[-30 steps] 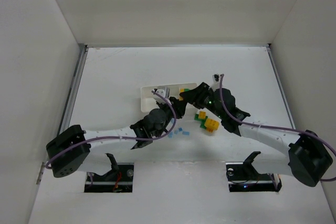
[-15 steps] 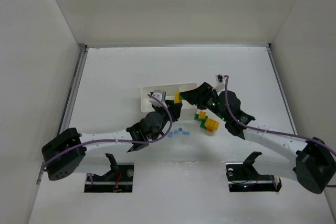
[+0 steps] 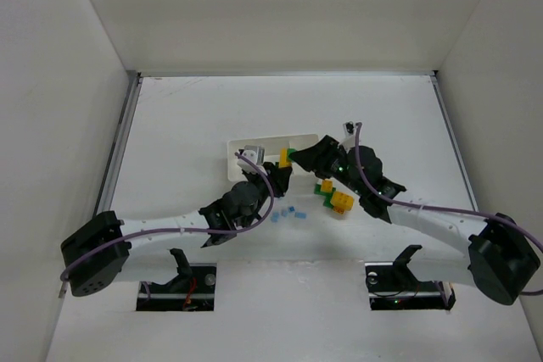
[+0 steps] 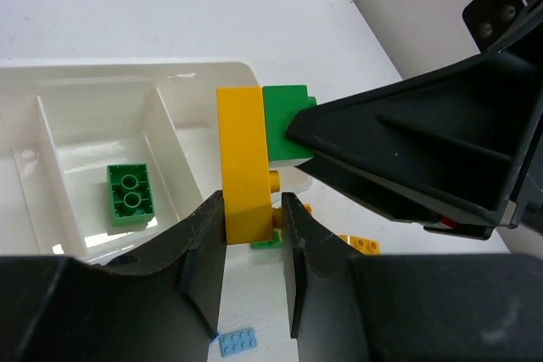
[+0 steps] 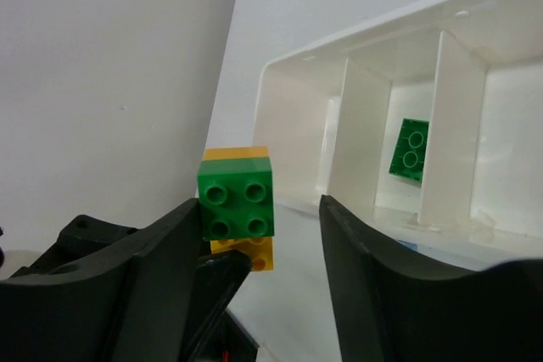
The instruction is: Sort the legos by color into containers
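Small blue bits [image 4: 238, 341] lay nearest me. My left gripper [image 4: 252, 219] pinched a yellow brick [image 4: 243, 158] tight and held it upright. A green brick [image 4: 284, 120] stuck to its side. My right gripper [image 5: 261, 209] sat open around it, one finger touching. Farther back, another green brick [image 4: 130, 195] lay in the tray's [image 4: 102, 74] middle box.

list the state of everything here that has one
left gripper, shut on yellow brick
right gripper, open around green brick
yellow brick, held, green brick stuck on it
tray, one green piece flat in one compartment
blue plates, loose on table
yellow-green cluster, loose on table
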Robot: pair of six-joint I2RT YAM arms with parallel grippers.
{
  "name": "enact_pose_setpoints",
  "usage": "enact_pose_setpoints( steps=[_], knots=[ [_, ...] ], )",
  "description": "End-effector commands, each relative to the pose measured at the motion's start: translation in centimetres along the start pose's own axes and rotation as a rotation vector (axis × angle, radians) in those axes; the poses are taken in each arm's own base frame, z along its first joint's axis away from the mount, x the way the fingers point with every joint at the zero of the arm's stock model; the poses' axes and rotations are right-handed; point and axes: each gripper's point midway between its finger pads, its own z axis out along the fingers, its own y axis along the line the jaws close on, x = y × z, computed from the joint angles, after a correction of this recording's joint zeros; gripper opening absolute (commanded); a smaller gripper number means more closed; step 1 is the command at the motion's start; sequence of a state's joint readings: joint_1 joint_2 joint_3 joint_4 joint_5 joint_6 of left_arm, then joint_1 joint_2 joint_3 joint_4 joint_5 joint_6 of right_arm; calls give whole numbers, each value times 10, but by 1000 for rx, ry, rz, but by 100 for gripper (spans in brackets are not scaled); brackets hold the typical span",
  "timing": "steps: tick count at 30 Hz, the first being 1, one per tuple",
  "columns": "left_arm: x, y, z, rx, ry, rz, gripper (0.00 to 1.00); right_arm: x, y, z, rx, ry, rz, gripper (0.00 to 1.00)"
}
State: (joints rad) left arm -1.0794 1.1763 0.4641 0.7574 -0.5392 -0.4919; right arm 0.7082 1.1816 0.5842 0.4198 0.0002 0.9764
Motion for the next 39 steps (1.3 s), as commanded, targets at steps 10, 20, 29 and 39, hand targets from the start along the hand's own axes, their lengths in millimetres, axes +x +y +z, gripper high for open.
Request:
enact_pose_setpoints(
  steps=[10, 20, 29, 39],
  knots=[
    [-7, -9, -4, 29, -22, -43, 12, -11, 21, 7, -67, -29, -11, 55],
    [-6, -11, -7, 39, -12, -42, 12, -9, 28, 8, -110, -24, -8, 43],
    [-10, -2, -8, 14, -18, -33, 12, -11, 40, 6, -166, -16, -3, 28],
    [-30, 43, -9, -111, -46, 8, 12, -29, 28, -11, -172, -38, -6, 26]
  ],
)
